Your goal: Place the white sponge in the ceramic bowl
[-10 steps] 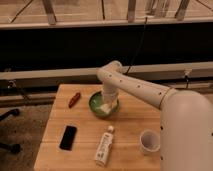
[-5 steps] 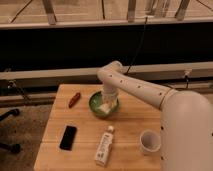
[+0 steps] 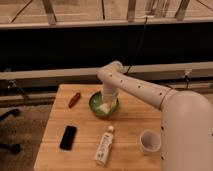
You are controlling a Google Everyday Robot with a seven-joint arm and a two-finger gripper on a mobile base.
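The green ceramic bowl (image 3: 95, 103) stands on the wooden table (image 3: 130, 125) near its far middle. My white arm reaches in from the right and bends down over the bowl. The gripper (image 3: 106, 101) hangs right over the bowl's inside. A pale, cream-coloured block, the white sponge (image 3: 104, 108), shows inside the bowl just under the gripper. I cannot tell whether the gripper still touches it.
A small red-brown object (image 3: 74, 99) lies left of the bowl. A black phone (image 3: 68, 137) lies at the front left. A white bottle (image 3: 104, 146) lies at the front middle. A white cup (image 3: 149, 141) stands at the front right, close to my arm's body.
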